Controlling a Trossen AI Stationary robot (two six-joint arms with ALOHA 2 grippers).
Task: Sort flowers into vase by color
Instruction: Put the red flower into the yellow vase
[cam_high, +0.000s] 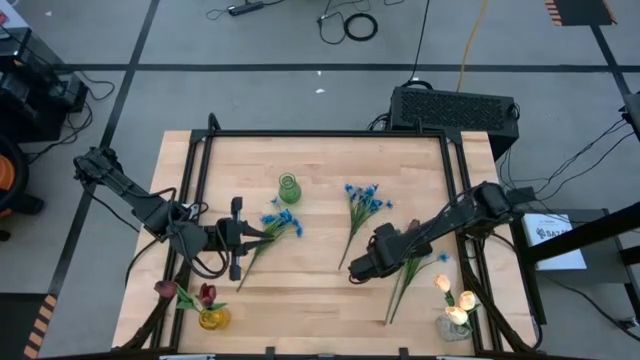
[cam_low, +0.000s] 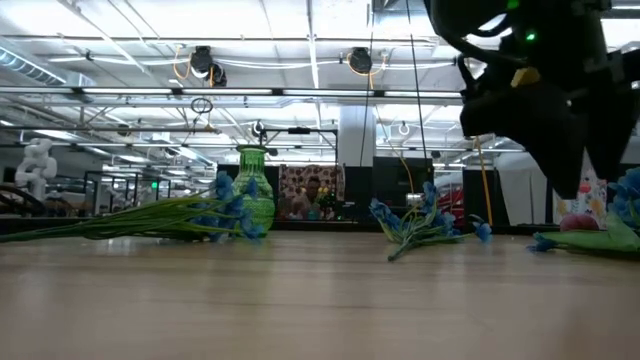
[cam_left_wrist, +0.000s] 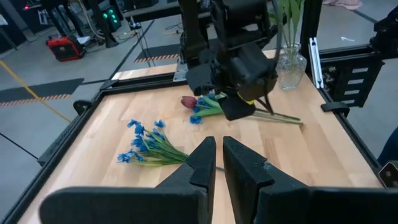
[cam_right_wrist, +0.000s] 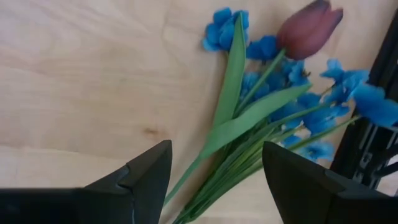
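My right gripper (cam_right_wrist: 216, 152) is open and points steeply down over a loose bunch on the right of the table: a dark red tulip (cam_right_wrist: 309, 28), blue blossoms (cam_right_wrist: 323, 93) and green stems (cam_right_wrist: 233, 134). Its fingers stand on either side of the stems, and the low view shows the gripper (cam_low: 590, 185) still above the bunch. My left gripper (cam_high: 258, 236) is shut and hovers over another blue flower (cam_high: 281, 222) lying on the table. A third blue flower (cam_high: 364, 197) lies mid-table.
A green vase (cam_high: 289, 187) stands at the far middle. A yellow vase (cam_high: 212, 318) with red tulips (cam_high: 205, 293) stands near left. A clear vase (cam_high: 455, 325) with cream tulips (cam_high: 445, 285) stands near right. A dark frame rail (cam_high: 330, 134) runs along the table's far edge.
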